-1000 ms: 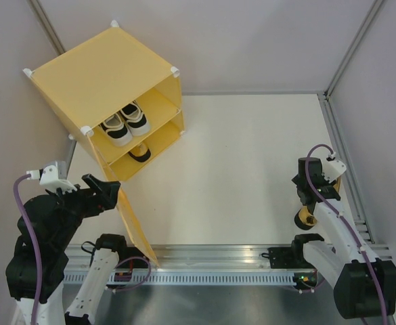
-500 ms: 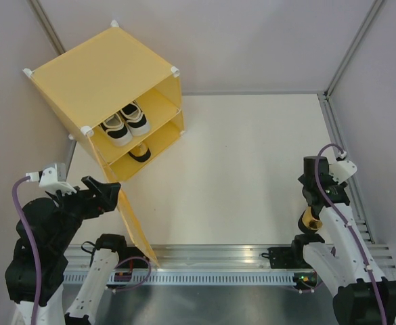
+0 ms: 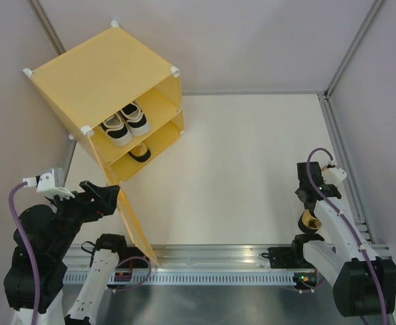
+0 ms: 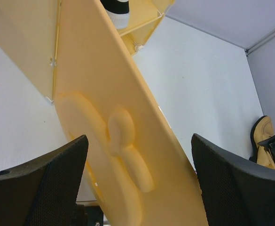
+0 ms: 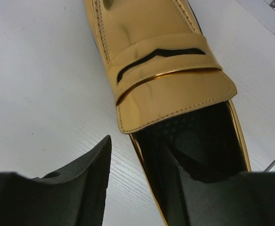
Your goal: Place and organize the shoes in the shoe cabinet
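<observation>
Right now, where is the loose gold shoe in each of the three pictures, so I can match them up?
Top external: the gold shoe lies low on the right side of the picture.
Left wrist: the shoe peeks in at the far right edge, low down.
Right wrist: the shoe fills the middle, seen close from above.
Shared landmark: the white tabletop it lies on, visible in all three.

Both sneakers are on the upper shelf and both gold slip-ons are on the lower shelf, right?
No. Only one gold slip-on is on the lower shelf; the other gold slip-on lies on the table at the right tool, as the top external view shows. Both sneakers are on the upper shelf.
</observation>
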You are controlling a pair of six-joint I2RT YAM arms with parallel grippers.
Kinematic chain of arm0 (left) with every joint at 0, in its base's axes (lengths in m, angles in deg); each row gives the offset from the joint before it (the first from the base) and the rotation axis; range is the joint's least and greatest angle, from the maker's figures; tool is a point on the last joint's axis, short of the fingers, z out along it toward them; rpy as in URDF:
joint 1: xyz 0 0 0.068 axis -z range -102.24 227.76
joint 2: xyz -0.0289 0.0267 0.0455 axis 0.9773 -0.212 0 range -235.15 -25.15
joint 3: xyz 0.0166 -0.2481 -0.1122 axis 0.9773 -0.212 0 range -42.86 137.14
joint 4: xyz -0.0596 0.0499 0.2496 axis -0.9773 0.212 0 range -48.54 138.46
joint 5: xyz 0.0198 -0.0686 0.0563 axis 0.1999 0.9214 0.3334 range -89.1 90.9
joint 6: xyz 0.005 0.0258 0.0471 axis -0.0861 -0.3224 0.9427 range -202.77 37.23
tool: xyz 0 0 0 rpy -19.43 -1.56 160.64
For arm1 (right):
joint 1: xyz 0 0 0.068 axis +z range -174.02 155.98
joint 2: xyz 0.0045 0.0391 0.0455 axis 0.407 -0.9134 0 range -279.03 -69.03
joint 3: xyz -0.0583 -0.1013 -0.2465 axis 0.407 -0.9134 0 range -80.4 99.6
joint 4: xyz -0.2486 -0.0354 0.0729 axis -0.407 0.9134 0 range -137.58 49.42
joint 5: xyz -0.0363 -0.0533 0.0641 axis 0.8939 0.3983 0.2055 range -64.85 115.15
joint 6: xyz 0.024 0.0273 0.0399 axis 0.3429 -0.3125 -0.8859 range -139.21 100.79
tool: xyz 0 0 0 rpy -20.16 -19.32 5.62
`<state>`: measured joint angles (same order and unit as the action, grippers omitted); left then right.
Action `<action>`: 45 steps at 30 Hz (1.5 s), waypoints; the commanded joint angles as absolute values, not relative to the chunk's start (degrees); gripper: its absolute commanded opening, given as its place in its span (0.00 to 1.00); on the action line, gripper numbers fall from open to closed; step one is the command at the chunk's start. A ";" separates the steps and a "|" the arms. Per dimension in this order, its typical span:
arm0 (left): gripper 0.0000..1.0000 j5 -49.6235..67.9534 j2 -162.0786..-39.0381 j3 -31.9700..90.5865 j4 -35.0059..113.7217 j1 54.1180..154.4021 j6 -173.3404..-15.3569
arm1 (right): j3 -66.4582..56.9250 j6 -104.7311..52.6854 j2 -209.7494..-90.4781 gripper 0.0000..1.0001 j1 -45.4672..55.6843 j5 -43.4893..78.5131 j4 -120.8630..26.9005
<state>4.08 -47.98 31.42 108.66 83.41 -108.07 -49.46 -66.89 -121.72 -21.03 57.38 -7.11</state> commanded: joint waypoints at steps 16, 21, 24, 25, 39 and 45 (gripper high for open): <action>0.93 3.63 -46.86 31.58 109.22 83.39 -108.96 | -49.47 -50.07 -127.48 0.01 -14.10 43.53 -25.16; 0.93 3.01 -47.12 31.49 109.49 83.39 -108.52 | -46.13 -46.37 -130.64 0.01 -2.68 41.68 -28.14; 0.93 1.96 -47.12 31.67 109.58 83.47 -108.26 | -43.93 -43.65 -134.15 0.01 4.09 37.73 -31.48; 0.93 1.87 -47.12 31.58 109.58 83.39 -108.34 | -43.32 -42.68 -135.38 0.01 7.06 36.94 -32.45; 0.93 1.17 -48.35 31.67 109.58 83.39 -107.73 | -25.57 -34.42 -161.22 0.04 29.15 32.80 -42.04; 0.93 1.17 -49.15 32.99 109.66 83.39 -107.99 | -22.13 -33.71 -159.83 0.48 32.32 33.33 -40.64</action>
<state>2.51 -47.68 31.66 108.66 83.41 -108.05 -25.16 -34.72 -162.20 31.29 34.41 -38.30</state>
